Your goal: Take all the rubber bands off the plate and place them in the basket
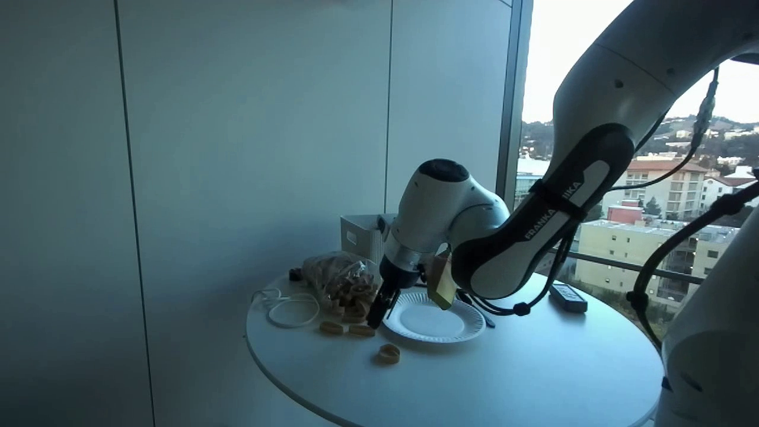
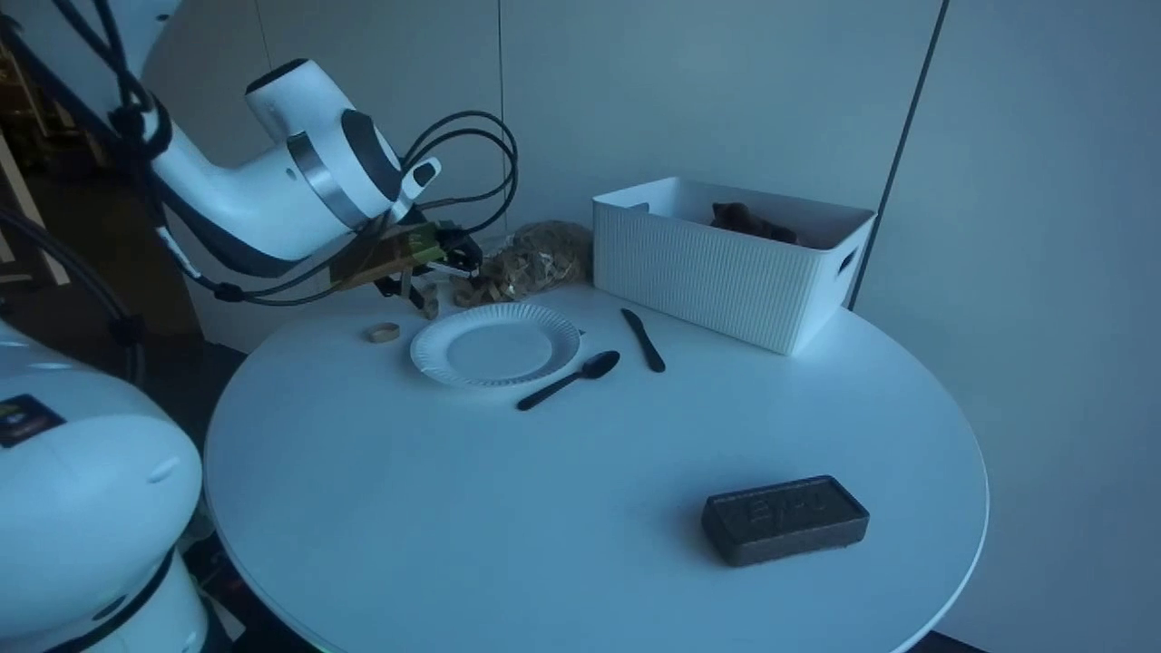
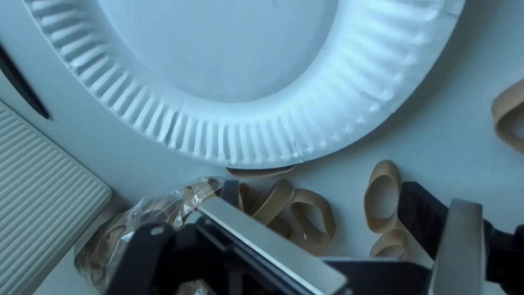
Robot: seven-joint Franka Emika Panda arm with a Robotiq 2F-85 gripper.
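Claw (image 3: 325, 205) spread wide and gripping nothing, I hang low over the rubber bands (image 3: 275, 203) on the counter (image 2: 508, 526). In the wrist view some loops show between my fingers (image 3: 421, 217); one tan loop (image 3: 378, 224) sits right beside the finger at that view's right, and I cannot tell whether they touch. Another is partly hidden by the rim of the white plate (image 3: 254, 141); one lies farther off to the right. In both exterior views my claw slants down just outside the plate's edge. Near my claw lies a clear bag (image 2: 553, 254) of more bands, beside the white ribbed basket (image 2: 707, 263). Next to the plate lies a dark spoon (image 2: 571, 378), between plate and basket a dark knife (image 2: 644, 341), and well apart a dark block (image 2: 787, 521).
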